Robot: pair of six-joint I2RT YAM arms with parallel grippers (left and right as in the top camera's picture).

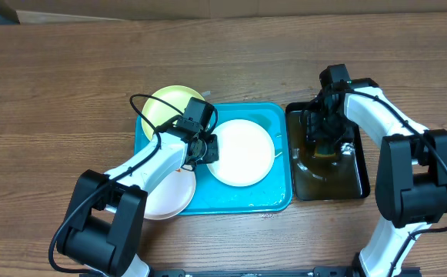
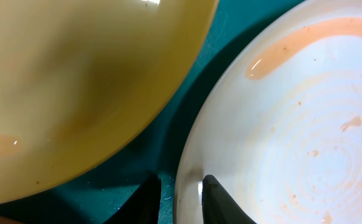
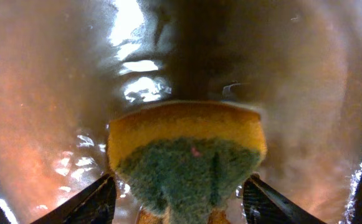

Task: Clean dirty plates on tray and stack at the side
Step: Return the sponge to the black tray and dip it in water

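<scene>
The turquoise tray (image 1: 281,196) holds a white plate (image 1: 246,154) at its middle and a pale lime-green plate (image 1: 169,106) at its far left corner. A second white plate (image 1: 165,196) overhangs the tray's near left edge. My left gripper (image 1: 208,148) is open around the middle white plate's left rim. In the left wrist view the gripper (image 2: 177,180) has one finger on the white plate (image 2: 293,124) and one on the tray (image 2: 168,143). That plate has orange sauce smears, and so does the lime-green plate (image 2: 75,74). My right gripper (image 1: 323,135) is open around a yellow-green sponge (image 3: 187,137).
A smaller black tray (image 1: 358,173) with brownish water stands right of the turquoise tray, and the right gripper is open around the sponge down in it. Bare wooden table (image 1: 54,92) lies left of the trays and behind them.
</scene>
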